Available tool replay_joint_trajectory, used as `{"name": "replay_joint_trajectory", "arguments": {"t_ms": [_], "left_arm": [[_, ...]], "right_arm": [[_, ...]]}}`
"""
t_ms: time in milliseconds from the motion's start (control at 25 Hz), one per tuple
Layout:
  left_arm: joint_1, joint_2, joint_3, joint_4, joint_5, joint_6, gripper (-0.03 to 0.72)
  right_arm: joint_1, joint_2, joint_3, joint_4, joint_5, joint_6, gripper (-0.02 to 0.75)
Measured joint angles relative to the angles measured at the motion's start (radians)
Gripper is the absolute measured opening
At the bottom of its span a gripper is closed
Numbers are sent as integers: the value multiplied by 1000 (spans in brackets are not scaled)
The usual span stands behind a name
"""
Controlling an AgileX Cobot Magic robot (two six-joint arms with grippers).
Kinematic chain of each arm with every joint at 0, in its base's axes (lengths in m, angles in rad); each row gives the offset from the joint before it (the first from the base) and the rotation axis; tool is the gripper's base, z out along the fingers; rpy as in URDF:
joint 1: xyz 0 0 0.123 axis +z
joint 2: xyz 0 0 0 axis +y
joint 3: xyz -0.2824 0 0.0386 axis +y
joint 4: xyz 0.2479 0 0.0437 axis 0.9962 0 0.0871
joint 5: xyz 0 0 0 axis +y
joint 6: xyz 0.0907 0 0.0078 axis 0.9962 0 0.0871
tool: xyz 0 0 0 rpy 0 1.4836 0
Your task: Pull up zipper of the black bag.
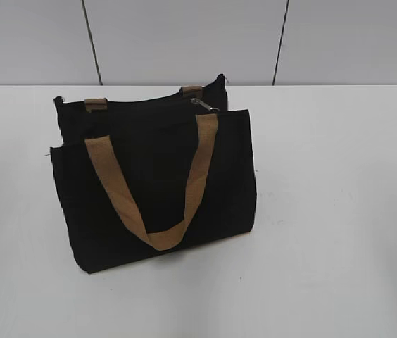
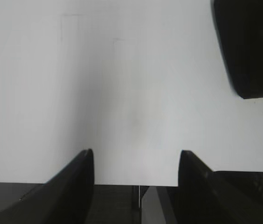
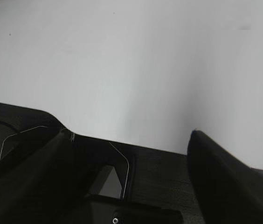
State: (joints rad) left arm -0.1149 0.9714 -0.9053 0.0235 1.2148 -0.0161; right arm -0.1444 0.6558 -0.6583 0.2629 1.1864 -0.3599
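The black bag [image 1: 156, 183] stands on the white table [image 1: 339, 211], with a tan loop handle [image 1: 153, 179] hanging down its front. The silvery zipper pull [image 1: 202, 105] sits on the top edge toward the right end. Neither arm shows in the exterior view. My left gripper [image 2: 136, 154] is open and empty over the table's near edge; a corner of the black bag [image 2: 250, 46] shows at the upper right of the left wrist view. My right gripper [image 3: 127, 135] is open and empty over the table edge, with just a sliver of the bag at the top left corner of its view.
A grey panelled wall [image 1: 184, 39] runs behind the table. Two tan strap tabs [image 1: 96, 104] sit on the bag's top. Dark floor and frame [image 3: 159, 182] show below the table edge in both wrist views.
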Motion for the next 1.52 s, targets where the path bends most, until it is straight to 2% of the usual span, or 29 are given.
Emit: {"name": "replay_joint_trajectory", "arguments": {"t_ms": [240,480,640,800,920,1200,1520], "left_arm": [[0,-341,151,5,-25,-1,435],[0,-718,291,11,-48,25,435],[0,-947,342,-45,-60,98,435],[0,-962,366,-96,-120,161,435],[0,-968,378,-101,-136,171,435],[0,-981,378,-107,-145,175,435],[0,-981,378,-109,-147,174,430]], "right_arm": [[0,-277,124,3,33,14,589],[0,-530,132,5,33,46,589],[0,-654,134,4,34,70,589],[0,-664,138,2,20,76,589],[0,-664,167,-2,-56,79,589],[-1,-664,172,-29,-75,119,585],[-1,-664,173,-66,-80,171,525]]}}
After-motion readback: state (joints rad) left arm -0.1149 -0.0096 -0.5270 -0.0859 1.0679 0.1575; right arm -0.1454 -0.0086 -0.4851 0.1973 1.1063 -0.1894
